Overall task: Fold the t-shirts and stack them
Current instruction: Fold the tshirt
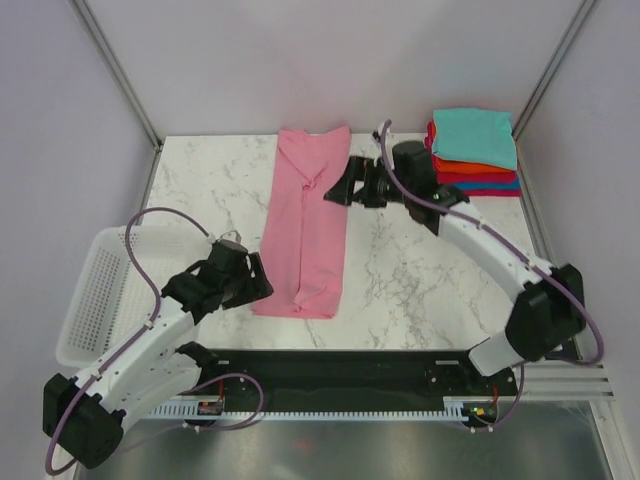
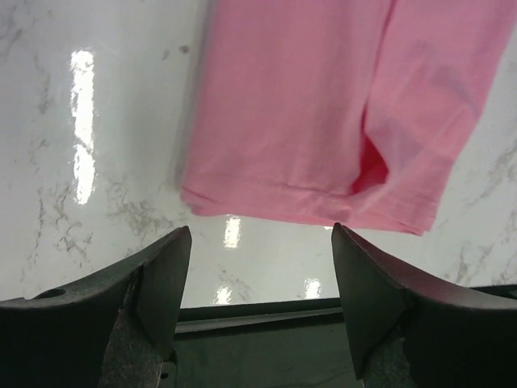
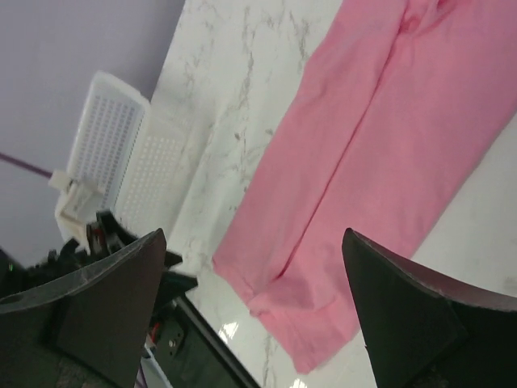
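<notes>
free: table (image 1: 410, 270) right of pink shirt (image 1: 305, 230) | obstacle — basket (image 1: 95, 285), left edge

No text, label, brand, number or sign can be read in any view. Two small orange-red spots (image 1: 208, 407) (image 1: 481, 411) sit at the near edge of the table, one by each arm base. They are too small to tell whether they carry any writing.
</notes>
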You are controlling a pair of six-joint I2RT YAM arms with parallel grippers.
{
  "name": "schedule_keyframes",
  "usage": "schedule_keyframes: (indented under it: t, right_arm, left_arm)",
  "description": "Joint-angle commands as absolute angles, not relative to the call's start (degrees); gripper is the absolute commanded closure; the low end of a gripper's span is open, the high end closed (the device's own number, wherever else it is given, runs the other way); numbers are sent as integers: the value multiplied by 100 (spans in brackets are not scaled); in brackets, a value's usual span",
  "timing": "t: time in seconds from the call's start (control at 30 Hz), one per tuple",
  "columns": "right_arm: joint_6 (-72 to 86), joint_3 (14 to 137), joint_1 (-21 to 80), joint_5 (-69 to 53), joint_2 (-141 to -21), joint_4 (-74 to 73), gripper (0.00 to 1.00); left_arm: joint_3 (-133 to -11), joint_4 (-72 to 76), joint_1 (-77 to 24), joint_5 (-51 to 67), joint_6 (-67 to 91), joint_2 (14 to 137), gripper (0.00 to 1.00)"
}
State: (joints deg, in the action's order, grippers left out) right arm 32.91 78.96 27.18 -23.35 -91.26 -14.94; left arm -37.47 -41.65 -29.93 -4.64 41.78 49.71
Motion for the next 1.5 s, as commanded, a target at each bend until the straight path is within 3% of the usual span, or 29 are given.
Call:
schedule_keyframes:
  t: [0.0,0.17,0.27,0.47,0.67,0.87,0.9,0.93,1.17,1.47]
  right_arm:
    - [3892,5875,3312,-1531,-8512,-1390,2]
    - [5182,3854,4490,-1073,-7911,138,9]
    - [5597,3298,4956,-748,-7875,886,15]
    - [5722,3375,5238,-606,-8481,1195,21]
    - [5775,3384,5326,-467,-8789,1275,35]
    - [5651,3226,5317,-369,-8833,1405,72]
    - [5660,3182,5317,-421,-8824,1432,89]
    - [5660,3069,5326,-404,-8798,1441,98]
    - [5766,2540,5317,-106,-7955,1170,100]
    - [5713,2452,5309,-35,-7770,1019,100]
  left_arm:
    - [-3315,-4115,-3023,-1432,5088,4643,22]
    - [-2857,-3762,-3023,-1459,5124,4140,21]
    - [-2769,-3709,-3023,-1494,5133,3894,21]
    - [-2742,-3700,-3032,-1520,5150,3762,21]
    - [-2672,-3700,-3032,-1529,5185,3885,23]
    - [-2426,-3481,-3041,-1275,5168,3964,31]
    - [-2434,-3480,-3041,-1292,5151,3964,31]
    - [-2435,-3472,-3058,-1292,5133,3973,32]
    - [-2408,-3349,-3155,-1143,5098,4183,37]
    - [-2048,-3085,-3427,-572,5212,4131,41]
